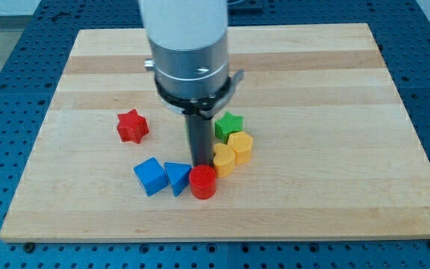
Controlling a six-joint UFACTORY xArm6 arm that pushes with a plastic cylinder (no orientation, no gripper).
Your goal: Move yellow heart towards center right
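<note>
My tip (199,164) is down on the board, touching the left side of the yellow heart (223,159). The heart presses against a yellow hexagon block (240,146) on its upper right. A red cylinder (203,182) sits just below my tip. A green star (229,124) lies above the yellow hexagon, just right of the rod. The green cylinder barely shows; the rod and arm hide most of it.
A blue cube (151,176) and a blue triangle block (176,177) lie left of the red cylinder. A red star (131,125) sits alone further left. The wooden board (334,112) rests on a blue perforated table.
</note>
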